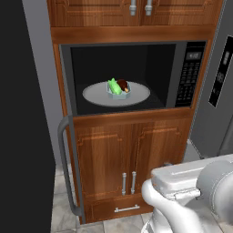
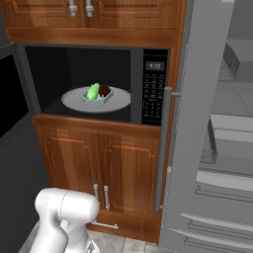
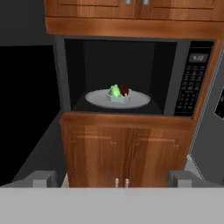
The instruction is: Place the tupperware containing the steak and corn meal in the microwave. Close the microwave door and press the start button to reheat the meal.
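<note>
The microwave (image 1: 173,59) stands open, with its black cavity facing me. On the round grey turntable (image 1: 95,96) sits the tupperware (image 1: 119,90), also seen as the tupperware (image 2: 98,95) and the tupperware (image 3: 118,95). It holds the steak and corn meal (image 3: 116,91), a green lump beside a dark brown chunk. The microwave door (image 1: 22,118) is swung wide to the left, its bar handle (image 1: 63,168) pointing toward me. My gripper (image 3: 113,179) is open and empty, well back from the cavity and level with the wooden cabinet below it.
The black keypad strip (image 1: 189,75) sits right of the cavity. Brown cabinet doors (image 1: 132,154) lie below the microwave and above it. On the right a tall grey fridge (image 2: 232,128) stands with its door (image 2: 197,113) open, close to the keypad.
</note>
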Controlling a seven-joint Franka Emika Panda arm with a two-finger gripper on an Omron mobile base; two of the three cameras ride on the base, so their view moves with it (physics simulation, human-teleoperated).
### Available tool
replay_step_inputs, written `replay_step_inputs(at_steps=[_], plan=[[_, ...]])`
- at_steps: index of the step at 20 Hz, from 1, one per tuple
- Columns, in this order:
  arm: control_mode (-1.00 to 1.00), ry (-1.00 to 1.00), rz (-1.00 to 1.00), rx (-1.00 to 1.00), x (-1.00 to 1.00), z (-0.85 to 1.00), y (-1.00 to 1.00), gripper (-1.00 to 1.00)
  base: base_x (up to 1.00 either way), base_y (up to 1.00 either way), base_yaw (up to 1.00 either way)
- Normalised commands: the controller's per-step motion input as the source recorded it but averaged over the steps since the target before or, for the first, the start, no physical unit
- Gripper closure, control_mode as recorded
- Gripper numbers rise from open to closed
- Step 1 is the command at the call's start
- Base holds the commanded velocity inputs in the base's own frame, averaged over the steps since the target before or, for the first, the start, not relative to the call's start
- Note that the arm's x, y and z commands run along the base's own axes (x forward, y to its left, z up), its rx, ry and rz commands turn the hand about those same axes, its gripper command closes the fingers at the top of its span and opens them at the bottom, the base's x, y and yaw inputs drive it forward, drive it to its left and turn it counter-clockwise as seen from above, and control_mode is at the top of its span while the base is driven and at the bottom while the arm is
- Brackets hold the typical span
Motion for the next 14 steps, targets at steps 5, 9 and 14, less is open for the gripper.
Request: replay_step_inputs(at_steps=[5,9,14], plan=[[-1.00,-0.26,-0.01,-0.14,-0.27,0.00,0.89,-1.00,0.00,0.00,0.00],[-1.00,-0.24,-0.07,-0.17,-0.01,-0.02,1.00,-1.00,0.00,0.00,0.00],[-1.00,-0.18,-0.15,-0.11,0.00,-0.28,1.00,-1.00,0.00,0.00,0.00]])
